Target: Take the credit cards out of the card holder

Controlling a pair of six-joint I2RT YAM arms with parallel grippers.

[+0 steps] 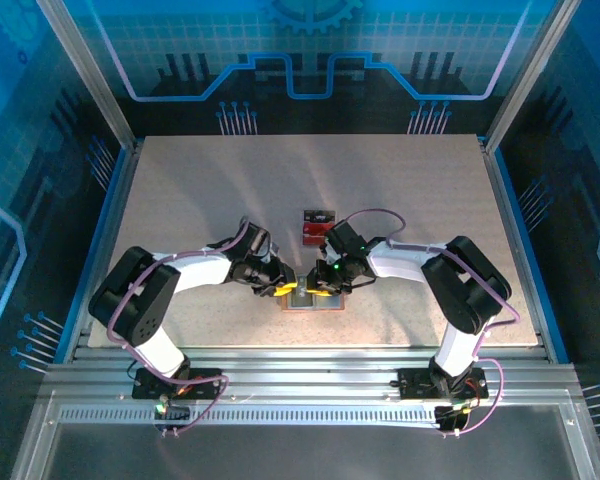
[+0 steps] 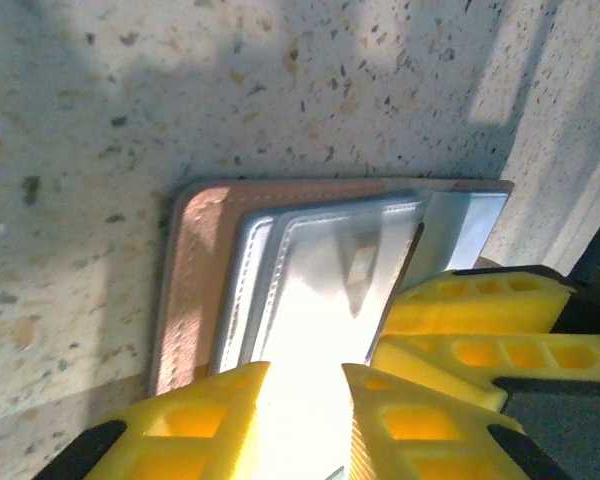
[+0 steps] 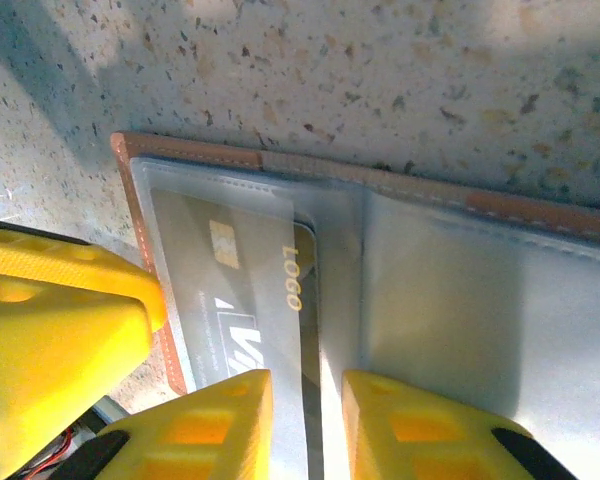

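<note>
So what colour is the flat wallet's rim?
The flat leather-like wallet's rim is tan-brown; left wrist view shows it best.

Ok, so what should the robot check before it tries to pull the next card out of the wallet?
1. Card holder lies open and flat on the table: ok.
2. There is a card to take: a dark card sits in the clear pocket: ok.
3. Left gripper has its jaws apart over the holder: ok.
4. Right gripper has a firm hold on something: cannot tell.
5. Taken-out cards lie apart from the holder, out of the way: ok.
</note>
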